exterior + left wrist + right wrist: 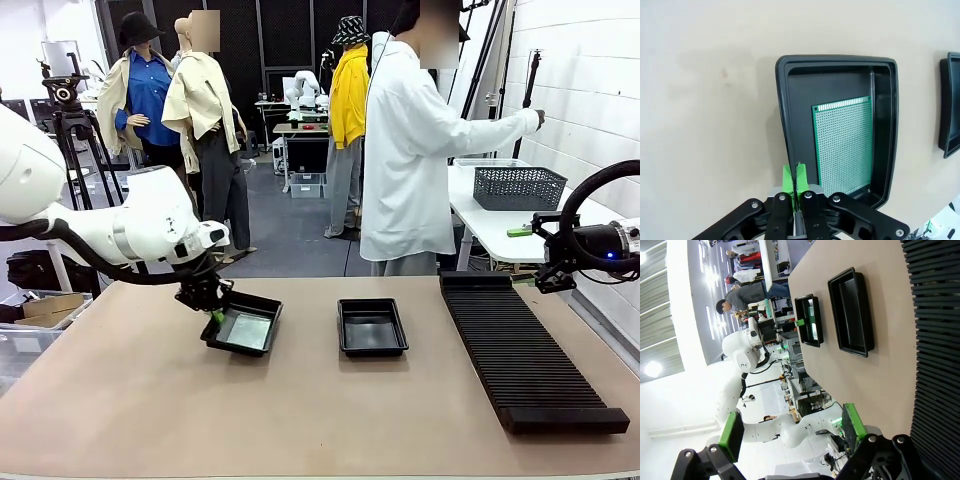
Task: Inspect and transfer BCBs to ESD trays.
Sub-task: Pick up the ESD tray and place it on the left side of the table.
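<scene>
Left gripper (794,175) pinched closed at tray (782,100) rim, BCB (842,145) just beside fingers (787,179), right gripper (790,432) wide

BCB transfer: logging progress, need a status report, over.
Left end effector shut, at left tray's rim. Right end effector open by the rack. One BCB flat in that tray.

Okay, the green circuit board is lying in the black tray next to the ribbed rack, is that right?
No. The green board lies in the black tray farther from the ribbed rack, beside the left gripper, as the front view shows.
</scene>
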You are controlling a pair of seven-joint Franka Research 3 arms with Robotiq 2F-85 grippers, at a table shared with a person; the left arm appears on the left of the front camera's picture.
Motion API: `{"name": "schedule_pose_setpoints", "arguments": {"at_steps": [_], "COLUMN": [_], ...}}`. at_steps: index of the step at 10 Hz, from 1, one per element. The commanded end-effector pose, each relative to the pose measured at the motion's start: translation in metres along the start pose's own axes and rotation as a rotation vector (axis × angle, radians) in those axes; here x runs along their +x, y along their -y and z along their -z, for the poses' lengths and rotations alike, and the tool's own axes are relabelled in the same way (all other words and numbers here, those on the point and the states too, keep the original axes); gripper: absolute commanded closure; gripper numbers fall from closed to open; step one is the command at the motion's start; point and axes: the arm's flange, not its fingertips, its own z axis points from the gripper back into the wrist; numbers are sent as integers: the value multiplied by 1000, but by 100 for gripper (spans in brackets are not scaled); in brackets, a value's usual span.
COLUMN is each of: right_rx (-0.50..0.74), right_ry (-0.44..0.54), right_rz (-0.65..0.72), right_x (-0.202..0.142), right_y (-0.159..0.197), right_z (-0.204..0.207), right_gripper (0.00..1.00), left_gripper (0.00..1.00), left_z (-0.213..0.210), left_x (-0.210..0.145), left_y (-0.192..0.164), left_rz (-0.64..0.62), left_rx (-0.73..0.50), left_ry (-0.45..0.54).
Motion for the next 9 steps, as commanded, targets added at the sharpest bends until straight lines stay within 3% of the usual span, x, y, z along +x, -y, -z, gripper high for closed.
{"name": "schedule_pose_setpoints", "arguments": {"at_steps": [1,9], "right_rx": [0,0], "right_ry": [-5,-5], "right_rz": [3,3], "right_x": [1,1], "right_y": [-3,-3], "right_z": [1,1], "right_gripper": [0,0], "left_gripper": [100,100], "left_z": [-12,-43], "left_x": [-3,-21], "left_y": [-26,-132], "left_rz": [-8,-42], "left_rx": [7,19], "left_ry": [-17,32]}}
